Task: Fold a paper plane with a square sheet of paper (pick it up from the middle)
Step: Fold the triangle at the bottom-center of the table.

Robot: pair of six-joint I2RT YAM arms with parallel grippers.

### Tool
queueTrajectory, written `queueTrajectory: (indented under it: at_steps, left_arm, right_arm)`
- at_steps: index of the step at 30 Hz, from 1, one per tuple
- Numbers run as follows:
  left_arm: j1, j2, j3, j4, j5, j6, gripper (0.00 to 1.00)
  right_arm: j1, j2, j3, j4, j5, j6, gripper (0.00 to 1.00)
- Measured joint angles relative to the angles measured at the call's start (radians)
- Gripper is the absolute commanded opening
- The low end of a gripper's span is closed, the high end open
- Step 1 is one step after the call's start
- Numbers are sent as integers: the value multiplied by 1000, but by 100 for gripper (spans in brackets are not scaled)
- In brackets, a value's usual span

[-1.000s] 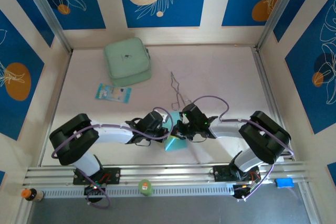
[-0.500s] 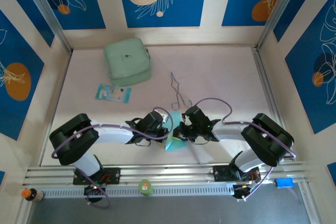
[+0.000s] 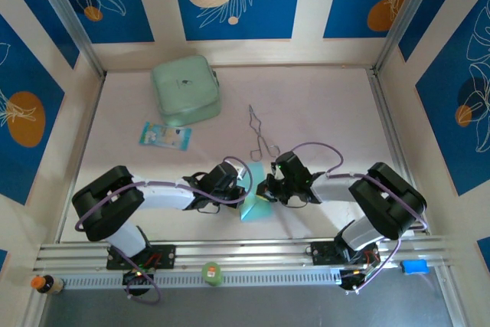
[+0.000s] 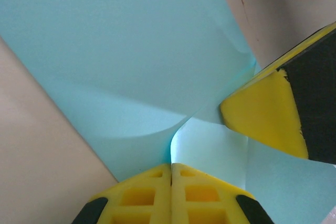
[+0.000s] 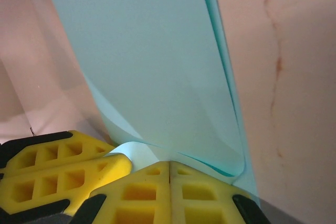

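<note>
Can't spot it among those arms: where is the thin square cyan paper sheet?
Top view: the thin square cyan paper sheet is at the front middle of the table, pinched by the left fingers and pressed by the right fingers, nearer than the metal tongs.

Each arm pairs bulky black joint housings with a smooth white link between them, alike on the left arm [image 3: 164,193] and the right arm [image 3: 333,188]. A thin purple cable runs in loose loops along each. Both are bolted to small black base plates, where what looks like red wiring shows, though it is small from above. A green light glows on the right wrist. The left tool [image 4: 171,177] has bright yellow fingers moulded with square pockets and black trim at the outer corners. The right tool [image 5: 169,179] is built the same.
</note>
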Motion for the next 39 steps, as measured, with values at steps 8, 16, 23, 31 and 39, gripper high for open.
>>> queueTrajectory:
  at_steps: [8,16,23,31,39]
  left_arm:
    - [0,0,0,0,0,0,2]
    - [0,0,0,0,0,0,2]
    - [0,0,0,0,0,0,2]
    - [0,0,0,0,0,0,2]
    - [0,0,0,-1,0,0,2]
  right_arm:
    - [-16,-61,27,-67,0,-16,2]
    - [-68,-32,0,-31,3,-22,1]
    - [-84,-31,-37,19,-3,8,2]
    - [-151,-164,-104,4,2,36,4]
    - [-64,-246,-2,-89,-6,-31,4]
